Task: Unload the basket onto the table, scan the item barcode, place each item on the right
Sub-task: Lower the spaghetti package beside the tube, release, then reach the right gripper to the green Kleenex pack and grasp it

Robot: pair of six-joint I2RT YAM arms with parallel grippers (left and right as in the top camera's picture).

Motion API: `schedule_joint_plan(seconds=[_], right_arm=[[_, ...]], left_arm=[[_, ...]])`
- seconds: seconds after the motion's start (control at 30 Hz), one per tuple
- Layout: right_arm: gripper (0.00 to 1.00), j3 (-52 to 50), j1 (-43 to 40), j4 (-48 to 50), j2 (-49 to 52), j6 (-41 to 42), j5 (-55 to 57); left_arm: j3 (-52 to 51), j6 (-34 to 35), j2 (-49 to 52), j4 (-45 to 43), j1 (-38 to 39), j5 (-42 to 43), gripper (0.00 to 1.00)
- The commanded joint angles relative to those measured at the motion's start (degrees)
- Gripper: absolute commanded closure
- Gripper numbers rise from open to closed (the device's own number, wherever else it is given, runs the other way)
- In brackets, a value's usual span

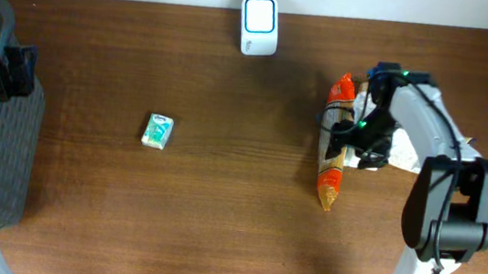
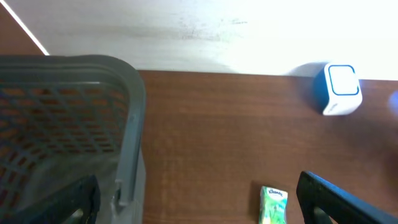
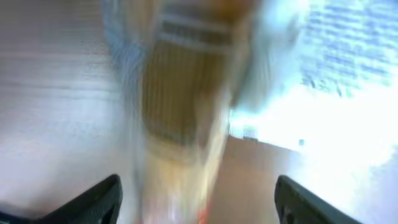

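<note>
- The bag (image 1: 329, 179), an orange snack pack, lies flat on the surface (image 1: 217, 208) at the right. It runs lengthwise toward the far edge, with its near end pointing at the robot.
- The right gripper (image 1: 347, 138) hangs directly over the bag's middle. In the wrist view its fingers (image 3: 102, 199) stand wide apart, with the bag between them and slack on both sides. That picture is badly smeared, so they are probably open and not clamping.
- Centring on the long pack suits a balanced lift, and striped print there may be the barcode.
- Something white and printed lies just beside the bag, under the right arm.
- The scanner (image 1: 259, 25), white with a blue-rimmed window, stands at the far edge, well apart from the bag. The bag must therefore be carried over with the code turned to face the window.
- A tissue pack (image 1: 158, 132) lies left of centre, alone.
- The left gripper (image 2: 205, 202) hangs by the grey basket (image 1: 2, 156), fingers fully spread and empty, likely parked clear of the work.
</note>
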State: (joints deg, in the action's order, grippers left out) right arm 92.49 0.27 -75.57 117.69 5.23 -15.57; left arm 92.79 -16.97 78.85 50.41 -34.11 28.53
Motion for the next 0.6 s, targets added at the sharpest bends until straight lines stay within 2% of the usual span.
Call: schedule_joint_plan(seconds=[0.0, 0.03, 0.1, 0.13, 0.2, 0.23, 0.27, 0.33, 0.47, 0.57], right_arm=[[0.23, 14.6, -1.6, -8.7, -2.3, -11.2, -10.1], [0.24, 20.0, -0.6, -10.3, -2.3, -12.3, -13.5], [0.3, 23.0, 3.1, -6.2, -2.3, -12.2, -22.3], [0.3, 22.8, 6.2, -1.5, -2.0, -9.1, -24.3], [0.31, 21.8, 16.1, 12.3, 0.0, 2.5, -24.0], [0.3, 21.8, 19.5, 16.6, 1.0, 6.6, -22.5], [0.3, 21.8, 25.4, 22.9, 3.3, 13.9, -15.5], [0.32, 21.8, 32.5, 29.7, 6.6, 19.4, -7.8], [0.41, 21.8, 42.5, 39.3, 14.1, 21.9, 4.3], [0.43, 21.8, 44.3, 41.1, 17.9, 21.9, 5.8]], left_arm=[[0.6, -0.7, -0.6, -0.2, -0.2, 0.6, 0.01], [0.6, -0.7, -0.6, -0.2, -0.2, 0.6, 0.01], [0.6, -0.7, -0.6, -0.2, -0.2, 0.6, 0.01], [0.6, -0.7, -0.6, -0.2, -0.2, 0.6, 0.01], [0.6, -0.7, -0.6, -0.2, -0.2, 0.6, 0.01], [0.6, -0.7, -0.6, -0.2, -0.2, 0.6, 0.01], [0.6, -0.7, -0.6, -0.2, -0.2, 0.6, 0.01], [0.6, -0.7, -0.6, -0.2, -0.2, 0.6, 0.0], [0.6, -0.7, -0.6, -0.2, -0.2, 0.6, 0.01], [0.6, -0.7, -0.6, -0.2, -0.2, 0.6, 0.01]])
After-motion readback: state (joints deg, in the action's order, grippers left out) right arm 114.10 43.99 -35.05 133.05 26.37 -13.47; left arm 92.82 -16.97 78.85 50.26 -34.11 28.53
